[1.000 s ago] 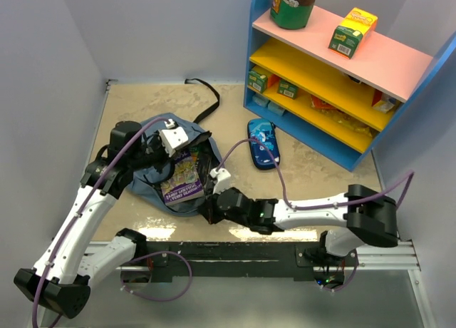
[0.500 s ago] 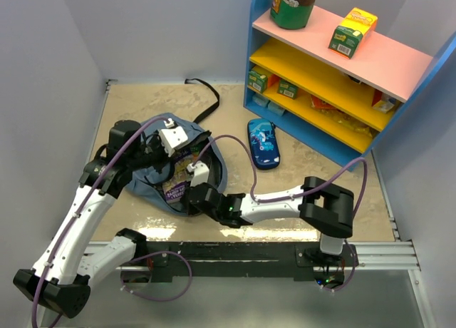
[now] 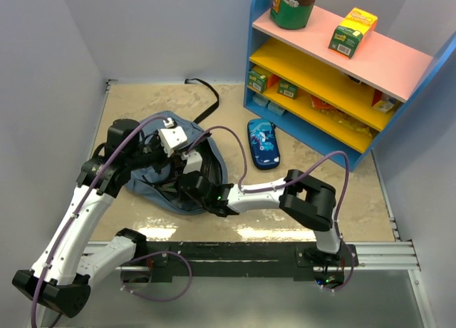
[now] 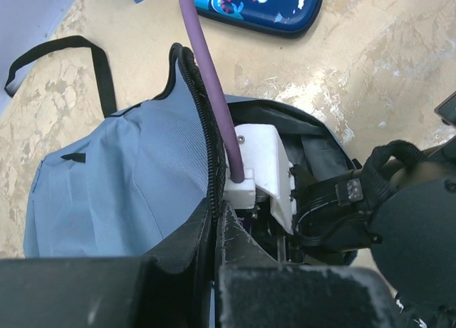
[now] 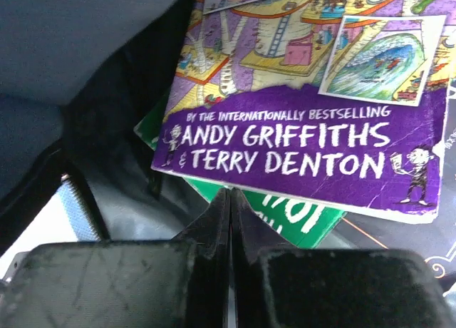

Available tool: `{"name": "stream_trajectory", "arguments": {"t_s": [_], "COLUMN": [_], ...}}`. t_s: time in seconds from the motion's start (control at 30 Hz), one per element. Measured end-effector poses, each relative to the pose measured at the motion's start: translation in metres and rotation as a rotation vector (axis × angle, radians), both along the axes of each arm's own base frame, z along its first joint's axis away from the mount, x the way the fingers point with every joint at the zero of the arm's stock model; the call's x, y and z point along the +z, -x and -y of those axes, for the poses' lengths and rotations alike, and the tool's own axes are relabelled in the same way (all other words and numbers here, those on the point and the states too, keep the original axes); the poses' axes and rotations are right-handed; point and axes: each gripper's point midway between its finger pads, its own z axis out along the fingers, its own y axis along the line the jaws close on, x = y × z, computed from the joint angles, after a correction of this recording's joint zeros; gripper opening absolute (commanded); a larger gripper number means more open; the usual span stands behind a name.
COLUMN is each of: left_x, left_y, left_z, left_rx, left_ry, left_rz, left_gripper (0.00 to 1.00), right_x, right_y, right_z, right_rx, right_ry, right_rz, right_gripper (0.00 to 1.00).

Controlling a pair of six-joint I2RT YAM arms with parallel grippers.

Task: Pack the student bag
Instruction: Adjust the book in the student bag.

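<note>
While the top view takes in the whole table, the student bag (image 3: 146, 180) lies left of centre, its mouth facing right, with a black strap (image 3: 208, 100) trailing toward the upper middle. The left gripper (image 3: 173, 151) sits at the bag's upper rim, and the right gripper (image 3: 187, 177) reaches into the opening from the right. A blue pencil case (image 3: 263, 144) lies just right of the bag, near the foot of the coloured shelf (image 3: 399, 64) in the upper right.

From the left wrist, the left gripper (image 4: 216, 221) at bottom centre is clamped on the bag's (image 4: 121, 178) zippered edge, the fabric pinched between its fingers. The right arm's white wrist housing (image 4: 260, 164) sits inside the opening, a purple cable (image 4: 206, 78) rising from it to the top of the frame. The pencil case (image 4: 263, 3) shows at the top edge.

From the right wrist, the right gripper (image 5: 229, 221) has its fingers pressed together with nothing between them, tips at the lower edge of a purple book (image 5: 313, 93) lying over a green book (image 5: 299, 217). Dark bag fabric (image 5: 71, 36) fills the left.
</note>
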Motion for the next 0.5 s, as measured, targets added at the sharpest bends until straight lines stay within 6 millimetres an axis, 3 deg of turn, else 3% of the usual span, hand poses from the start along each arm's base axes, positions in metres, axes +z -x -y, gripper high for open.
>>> {"name": "stream_trajectory", "arguments": {"t_s": [0.1, 0.13, 0.17, 0.2, 0.27, 0.33, 0.37, 0.43, 0.5], "left_x": [0.000, 0.000, -0.001, -0.001, -0.004, -0.008, -0.009, -0.010, -0.009], "left_y": [0.000, 0.000, -0.001, -0.001, -0.001, 0.000, 0.000, 0.000, -0.002], "left_z": [0.000, -0.001, -0.001, -0.001, -0.002, -0.002, -0.002, -0.002, -0.002], "left_rx": [-0.003, -0.004, -0.005, -0.006, -0.006, -0.006, -0.006, -0.006, -0.006], "left_ry": [-0.006, -0.007, -0.012, -0.016, -0.020, -0.022, -0.023, -0.022, -0.020], "left_rz": [0.004, 0.005, 0.010, 0.014, 0.015, 0.011, 0.009, 0.009, 0.017], "left_gripper": [0.00, 0.00, 0.00, 0.00, 0.00, 0.00, 0.00, 0.00, 0.00], "right_x": [0.003, 0.003, 0.005, 0.010, 0.032, 0.061, 0.077, 0.100, 0.105], "right_y": [0.008, 0.013, 0.018, 0.022, 0.024, 0.017, 0.008, -0.021, -0.059], "right_z": [0.007, 0.018, 0.032, 0.045, 0.068, 0.084, 0.094, 0.120, 0.153], "right_rx": [0.032, 0.041, 0.044, 0.043, 0.013, -0.029, -0.065, -0.164, -0.278], "right_ry": [-0.008, 0.000, 0.010, 0.015, 0.005, -0.026, -0.045, -0.057, -0.037], "right_rz": [0.000, -0.005, -0.008, -0.008, 0.006, 0.027, 0.037, 0.052, 0.051], "right_gripper": [0.42, 0.52, 0.69, 0.75, 0.87, 0.92, 0.99, 0.99, 0.99]}}
